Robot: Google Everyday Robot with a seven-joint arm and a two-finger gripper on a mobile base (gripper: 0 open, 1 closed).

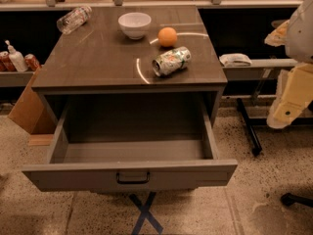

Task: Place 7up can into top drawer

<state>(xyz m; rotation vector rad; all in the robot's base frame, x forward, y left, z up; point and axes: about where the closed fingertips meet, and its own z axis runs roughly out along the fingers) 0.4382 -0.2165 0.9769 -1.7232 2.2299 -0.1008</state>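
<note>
The 7up can (171,60), white-silver with green and red markings, lies on its side on the front right part of the table top (93,58). The top drawer (73,174) below is pulled wide open towards me and is empty, with its dark handle (132,177) at the centre of the front panel. My gripper (286,106) hangs at the right edge of the view, beside the table and well to the right of the can, higher than the table top. It holds nothing that I can see.
On the table stand a white bowl (134,24), an orange (167,36) and a clear plastic bottle (73,19) lying at the back left. Red cans (32,61) and a white bottle (16,58) sit on the left shelf. A cardboard box (27,106) leans at the left. Black chair legs (249,126) stand at the right.
</note>
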